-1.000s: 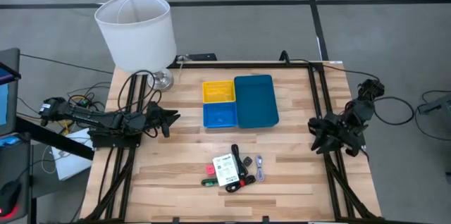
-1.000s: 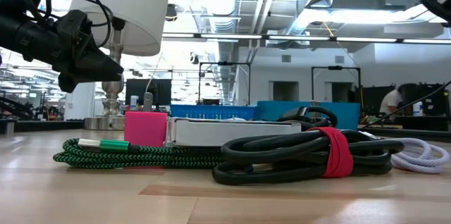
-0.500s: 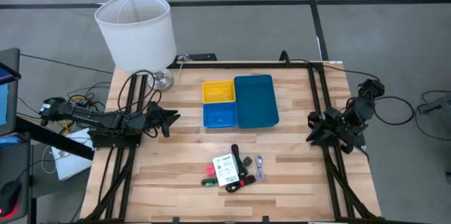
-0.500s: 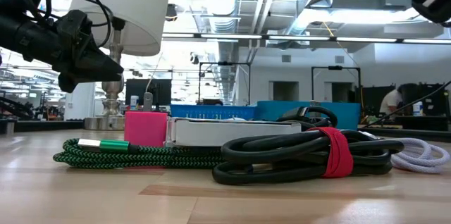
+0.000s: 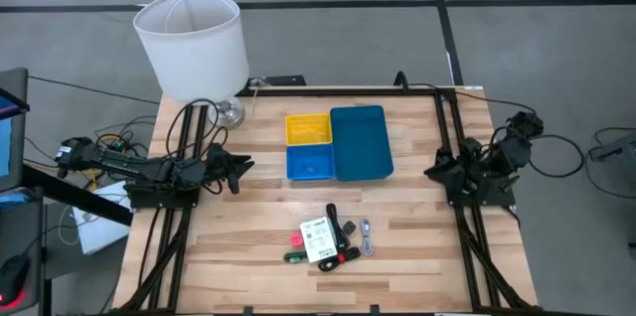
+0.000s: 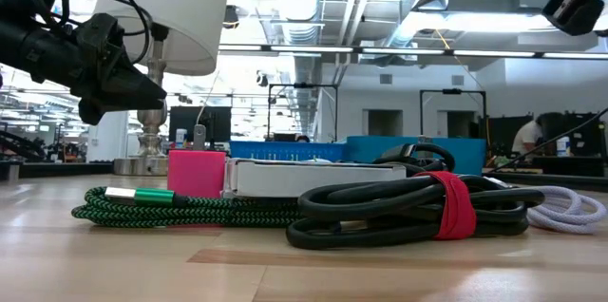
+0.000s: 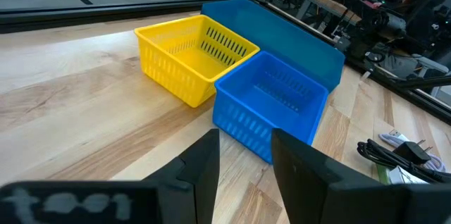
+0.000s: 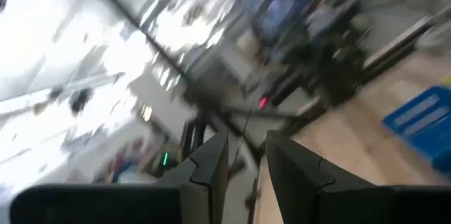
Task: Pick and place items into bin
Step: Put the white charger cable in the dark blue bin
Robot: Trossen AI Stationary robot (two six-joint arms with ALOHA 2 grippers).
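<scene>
Table [image 5: 248, 246]: pale wood planks, black frame rails running down both sides.
Lamp [image 5: 191, 43]: white shade, metal base on the table's far left corner; in the low view it stands behind the left arm.
Left arm: lies low over the table's left side, left gripper [image 5: 241, 167] pointing toward the bins, well apart from them. Fingers [image 7: 204, 160] stand a narrow gap apart, nothing between them.
Right arm: at the table's right edge, right gripper [image 5: 434, 170] raised and aimed inward, near the teal bin's right side but clear of it. Fingers [image 8: 211, 157] a narrow gap apart, nothing held.
Teal bin [image 5: 360, 141]: largest tray, far-centre of table, nothing seen in it from above.
Blue bin [image 5: 310, 163]: small square, touching the teal bin's left wall, nearer the front.
Yellow bin [image 5: 308, 128]: small square, just behind the blue one, touching it and the teal bin.
Items, all in one cluster near the front edge, well apart from the bins:
White card packet [image 5: 318, 238]: flat, middle of the cluster.
Black cable coil [image 6: 408, 209]: bound by a red strap [image 6: 454, 205], front of the cluster.
Green braided cable [image 6: 180, 209]: coiled, left side.
Pink block [image 6: 197, 172]: just beside the packet's left end.
Grey-white cable [image 5: 367, 237]: thin, right of the packet.
</scene>
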